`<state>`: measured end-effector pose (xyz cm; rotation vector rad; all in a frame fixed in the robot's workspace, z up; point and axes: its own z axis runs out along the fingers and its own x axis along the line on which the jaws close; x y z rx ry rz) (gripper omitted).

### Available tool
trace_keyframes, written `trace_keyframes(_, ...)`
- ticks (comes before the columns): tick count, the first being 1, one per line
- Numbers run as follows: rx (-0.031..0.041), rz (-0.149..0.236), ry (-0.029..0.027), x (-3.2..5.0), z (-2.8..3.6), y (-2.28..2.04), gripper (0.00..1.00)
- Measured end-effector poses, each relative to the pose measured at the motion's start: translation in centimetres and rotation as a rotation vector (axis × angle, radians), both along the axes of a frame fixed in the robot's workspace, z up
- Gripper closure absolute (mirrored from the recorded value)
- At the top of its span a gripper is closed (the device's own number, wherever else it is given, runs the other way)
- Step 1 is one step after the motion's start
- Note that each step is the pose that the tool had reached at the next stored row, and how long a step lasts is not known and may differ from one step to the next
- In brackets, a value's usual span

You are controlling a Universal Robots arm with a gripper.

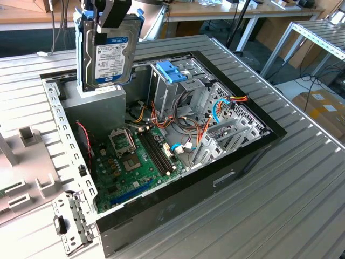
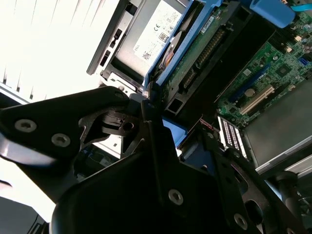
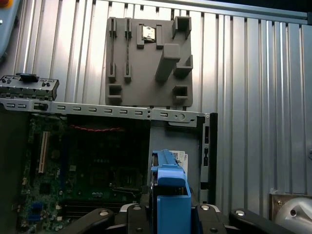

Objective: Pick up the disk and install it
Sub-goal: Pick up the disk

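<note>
Above the back corner of the open black computer case (image 1: 178,202), the flat silver-metal disk (image 1: 110,56) with its white-and-blue label and blue plastic carrier rails hangs upright. The black gripper (image 1: 105,27) pinches it at its upper end, its jaws pressing on it from both sides. By my judgement the pick-up is done and the installing is not. The disk sits over the grey boxy power supply (image 1: 102,105), well apart from the metal drive cage (image 1: 186,94) topped by a bare blue bracket (image 1: 173,72). Whether its lower edge touches the power supply I cannot tell.

Room overhead looks free across the case. Lower down it tightens: orange and blue cables (image 1: 215,110) crowd beside the cage, the green motherboard (image 1: 129,167) lies bare between, and the case's rim walls stand on every side. Outside, the ribbed metal table (image 1: 302,205) is open, with a grey moulded fixture plate (image 3: 148,63) lying just beyond the case wall in the first wrist view.
</note>
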<state>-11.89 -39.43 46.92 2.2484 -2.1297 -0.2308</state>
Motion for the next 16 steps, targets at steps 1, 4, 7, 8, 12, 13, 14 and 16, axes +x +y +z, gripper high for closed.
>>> trace_keyframes(1,0.0000,0.000,0.0000,0.04,0.00,-0.01,0.63)
trace_keyframes(4,0.0002,0.000,-0.0001,0.14,-0.01,-0.16,0.63)
trace_keyframes(7,0.0001,0.000,-0.0001,0.22,-0.02,-0.39,0.63)
trace_keyframes(8,0.0001,0.000,-0.0001,0.25,-0.02,-0.49,0.63)
trace_keyframes(12,0.0001,0.000,-0.0001,0.29,-0.02,-0.61,0.63)
trace_keyframes(13,0.0001,0.000,0.0000,0.30,-0.03,-0.66,0.63)
trace_keyframes(14,0.0001,0.000,0.0000,0.30,-0.03,-0.69,0.63)
trace_keyframes(16,0.0001,0.000,-0.0001,0.32,-0.03,-0.73,0.63)
